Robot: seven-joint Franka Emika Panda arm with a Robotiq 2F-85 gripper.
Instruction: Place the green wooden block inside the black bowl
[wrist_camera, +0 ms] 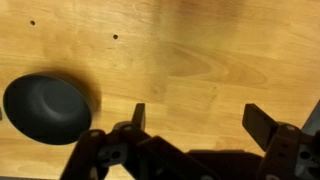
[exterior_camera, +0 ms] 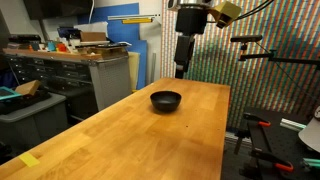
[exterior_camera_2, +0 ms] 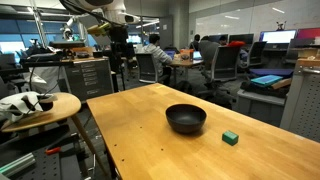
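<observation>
Nearest the wrist lens, the tool (wrist_camera: 197,115) is hanging with its fingers (wrist_camera: 137,113) spread wide and nothing between them, so it is gripping nothing. In an exterior view the tool (exterior_camera: 181,68) is hovering well above the wooden surface (exterior_camera: 120,130), which is lying smooth and bare beneath it.

The black bowl (wrist_camera: 45,108) is sitting upright off to one side of the tool, not under it. The green wooden block (exterior_camera_2: 231,138) is resting on the surface beyond the bowl (exterior_camera_2: 186,119) as reckoned from the tool, near the bowl but apart from it. It is barely showing in the wrist view, at the left edge.

That is where the trouble is likely starting. The surface is offering little friction, so a glancing touch could be sending either object sliding. The bowl is standing roughly between the tool and the block, so a low crossing could be clipping its rim and shoving it away. The block is small, and with the wrist camera barely seeing it, a descent could be landing off-centre and pushing it aside. It seems to be lying fairly close to the surface's edge, though the angle is making that hard to judge.
</observation>
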